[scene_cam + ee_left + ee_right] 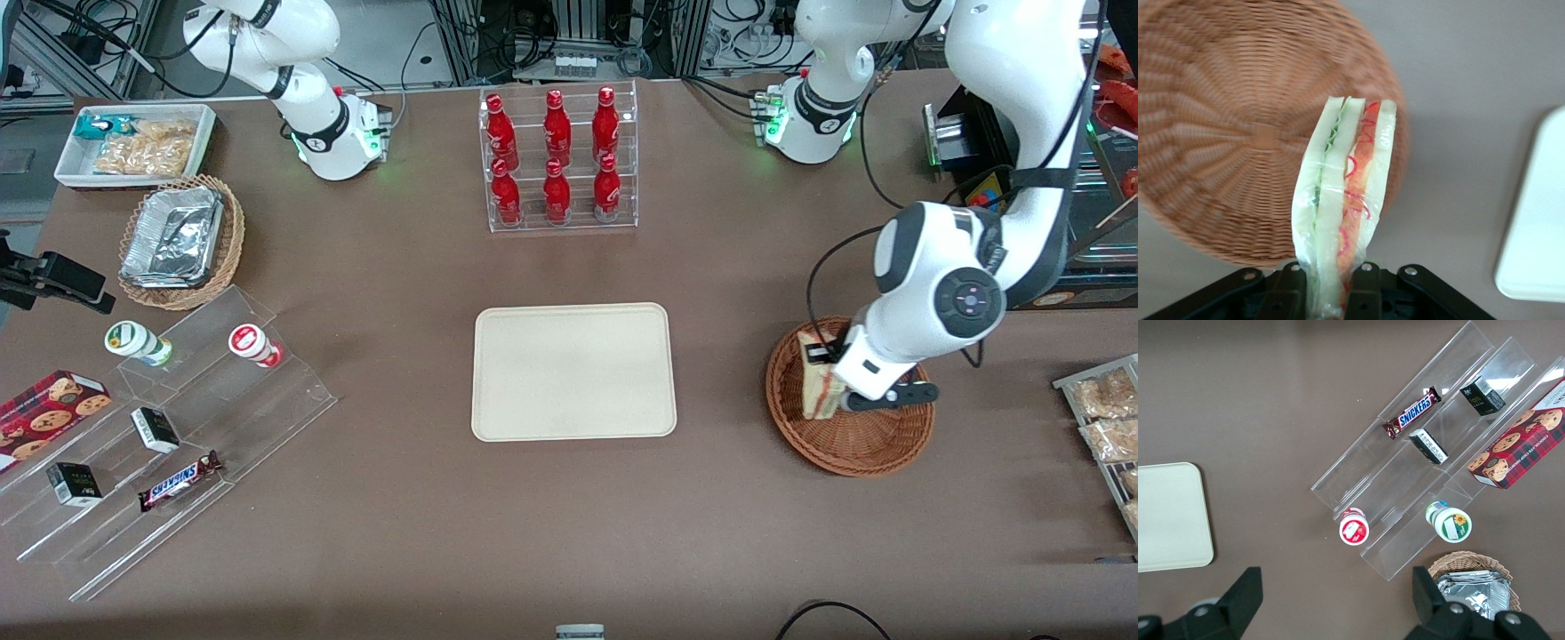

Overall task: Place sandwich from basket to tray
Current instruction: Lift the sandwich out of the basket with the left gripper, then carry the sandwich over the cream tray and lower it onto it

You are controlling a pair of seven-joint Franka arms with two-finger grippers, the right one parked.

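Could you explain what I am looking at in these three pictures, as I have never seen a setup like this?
Two white robot arms stand at a brown table. One picture looks at them from the front; the other two come from small cameras on each arm's wrist.

Only one arm is working. Its gripper, a two-finger clamp, is over the round wicker basket and is shut on a wrapped sandwich. The working arm's wrist camera shows the sandwich pinched at one end between the fingers, with the basket underneath, now empty. The sandwich is meant to go to the beige tray at the table's middle, which has nothing on it yet.

Elsewhere are a rack of red bottles, a clear stepped stand with snacks, and a basket of foil trays.
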